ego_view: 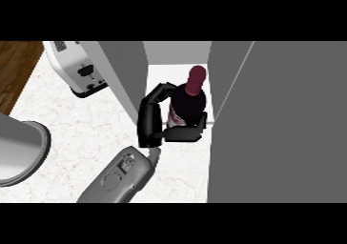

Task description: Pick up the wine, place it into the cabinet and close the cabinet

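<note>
A dark wine bottle [194, 97] with a maroon neck and a pale label is upright in the mouth of the open cabinet, over the front edge of its white shelf [162, 71]. My left hand [149, 119] is shut on the bottle from the left. Its fingers wrap the far side and its thumb presses the near side low down. The grey forearm [120, 176] comes in from the lower left. A large grey door panel [275, 119] stands open on the right, and a narrower grey panel [123, 76] is on the left. My right hand does not show.
A white toaster [77, 69] sits on the marbled counter [71, 124] left of the cabinet. A big grey round vessel [18, 152] fills the left edge. Wooden floor [7, 71] shows beyond the counter's far left corner.
</note>
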Controlling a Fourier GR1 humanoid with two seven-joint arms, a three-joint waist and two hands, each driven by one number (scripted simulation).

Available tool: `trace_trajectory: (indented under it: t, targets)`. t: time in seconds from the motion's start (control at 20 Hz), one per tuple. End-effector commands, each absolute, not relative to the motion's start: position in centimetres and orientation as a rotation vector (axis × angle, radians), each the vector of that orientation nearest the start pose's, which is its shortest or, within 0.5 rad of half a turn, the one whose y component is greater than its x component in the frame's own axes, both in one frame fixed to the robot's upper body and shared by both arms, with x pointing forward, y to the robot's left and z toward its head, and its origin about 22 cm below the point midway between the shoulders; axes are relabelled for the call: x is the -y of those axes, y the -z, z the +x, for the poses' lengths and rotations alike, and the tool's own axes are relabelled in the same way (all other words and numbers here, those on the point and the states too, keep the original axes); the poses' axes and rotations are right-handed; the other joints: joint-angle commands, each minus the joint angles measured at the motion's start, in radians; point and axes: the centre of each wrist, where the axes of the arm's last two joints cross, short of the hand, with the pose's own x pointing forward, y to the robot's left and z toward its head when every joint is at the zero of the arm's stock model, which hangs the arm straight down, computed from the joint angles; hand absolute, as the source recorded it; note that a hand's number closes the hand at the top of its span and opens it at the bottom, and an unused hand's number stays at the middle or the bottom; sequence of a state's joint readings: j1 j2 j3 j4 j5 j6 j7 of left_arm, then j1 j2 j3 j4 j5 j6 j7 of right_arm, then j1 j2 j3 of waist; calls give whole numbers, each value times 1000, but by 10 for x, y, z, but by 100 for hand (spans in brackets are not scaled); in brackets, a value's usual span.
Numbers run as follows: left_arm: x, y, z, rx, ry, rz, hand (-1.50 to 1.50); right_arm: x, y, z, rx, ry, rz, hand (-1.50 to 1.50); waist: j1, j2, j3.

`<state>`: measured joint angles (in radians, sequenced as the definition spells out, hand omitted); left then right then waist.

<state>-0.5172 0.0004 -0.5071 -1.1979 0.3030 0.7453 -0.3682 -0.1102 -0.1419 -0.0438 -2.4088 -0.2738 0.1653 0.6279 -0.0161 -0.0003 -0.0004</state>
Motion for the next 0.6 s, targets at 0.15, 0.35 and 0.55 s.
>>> trace_trajectory:
  t: [0.15, 0.35, 0.55]
  targets:
    - [-83, -16, 310, 1917, -126, 29, 150, 240, -228, 138, 1897, -313, 265, -150, 9, -2, 0]
    - [-88, -31, 342, 1883, -151, 45, 150, 239, -217, 139, 1926, -294, 274, -150, 1, 0, 0]
    - [-96, -27, 350, 1872, -123, 5, 150, 248, -206, 156, 1929, -278, 276, -150, 5, 1, 0]
